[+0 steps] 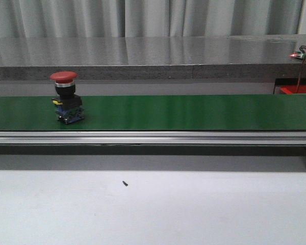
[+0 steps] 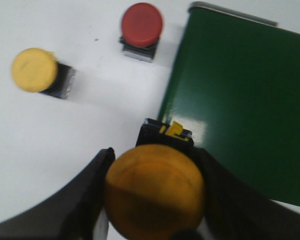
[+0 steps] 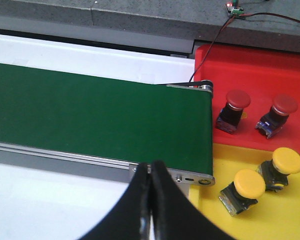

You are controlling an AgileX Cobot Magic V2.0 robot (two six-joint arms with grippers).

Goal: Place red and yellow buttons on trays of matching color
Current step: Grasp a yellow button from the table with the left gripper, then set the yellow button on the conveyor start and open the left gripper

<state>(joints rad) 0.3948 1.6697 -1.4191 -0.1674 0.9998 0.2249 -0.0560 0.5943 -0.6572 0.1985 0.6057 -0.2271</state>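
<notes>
Closed right gripper (image 3: 150,175) hangs over the green conveyor belt (image 3: 100,120); buttons sit on red tray (image 3: 255,70) and yellow tray (image 3: 270,215).

My left gripper (image 2: 155,192) clamped a yellow button (image 2: 154,189) between its fingers; my right gripper (image 3: 150,172) hung with fingertips pressed together, holding nothing.

Eight buttons showed in all: four red and four yellow.

Of the red buttons, one (image 1: 65,97) stood on the belt, one (image 2: 141,27) on the white tabletop, and two (image 3: 232,110) (image 3: 276,115) on the red tray.

Of the yellow buttons, one (image 2: 37,71) stood on the tabletop, one large yellow button (image 2: 154,190) filled the near part of the left wrist view, and two (image 3: 244,190) (image 3: 281,166) lay on the yellow tray.

There were two trays, one red tray (image 3: 270,65) and one yellow tray (image 3: 280,220), and a single green belt (image 1: 194,111). One small dark speck (image 1: 125,182) lay on the tabletop (image 1: 194,209).
</notes>
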